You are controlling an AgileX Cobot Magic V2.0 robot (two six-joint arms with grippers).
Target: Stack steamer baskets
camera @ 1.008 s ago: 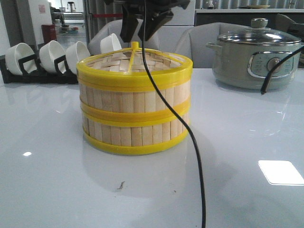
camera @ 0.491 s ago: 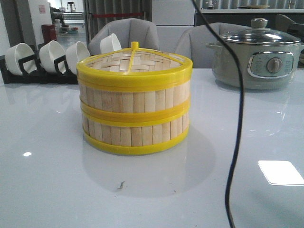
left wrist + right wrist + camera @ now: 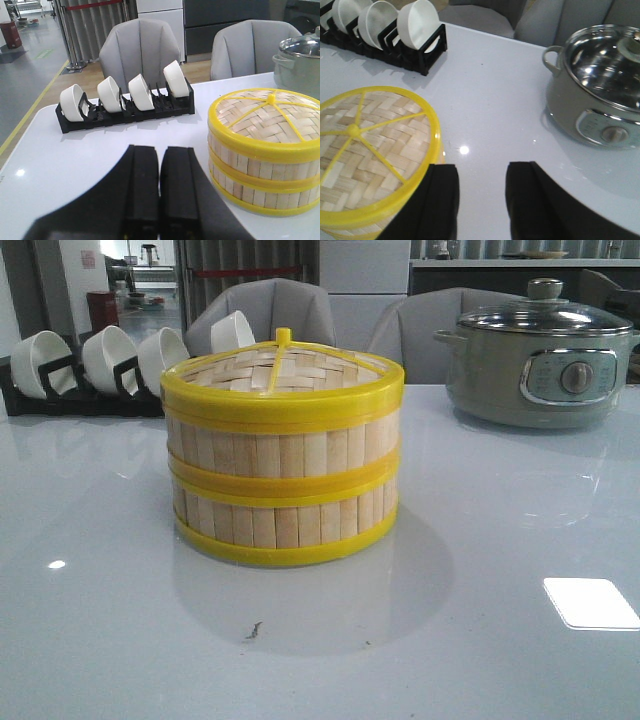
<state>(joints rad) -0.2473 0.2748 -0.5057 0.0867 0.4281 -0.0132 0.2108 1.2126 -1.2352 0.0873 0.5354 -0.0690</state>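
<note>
Gone from the front view are the black gripper seen above the stack a second ago and the black cable that hung across it half a second ago; neither arm shows there.

Two round bamboo-slat steamer baskets with bright yellow rims [image 3: 283, 480] sit stacked one on the other, near the middle of the glossy white table [image 3: 520, 640]. A flat woven-bamboo lid with yellow rim and spokes [image 3: 281, 368] caps the upper basket.

Left gripper [image 3: 159, 185]: black fingers pressed together, nothing between them. It is held high over the table, beside the stack and apart from it.

Right gripper [image 3: 481, 197]: fingers parted, gap empty. It looks down from above; one finger [image 3: 440, 197] overlaps the lid's rim in the wrist view, contact not determinable.

Behind the stack, white ceramic bowls [image 3: 110, 358] stand on edge in a black rack [image 3: 125, 112]. A grey-green electric pot with a glass lid [image 3: 545, 355] stands at the table's far right, well apart from the stack.
</note>
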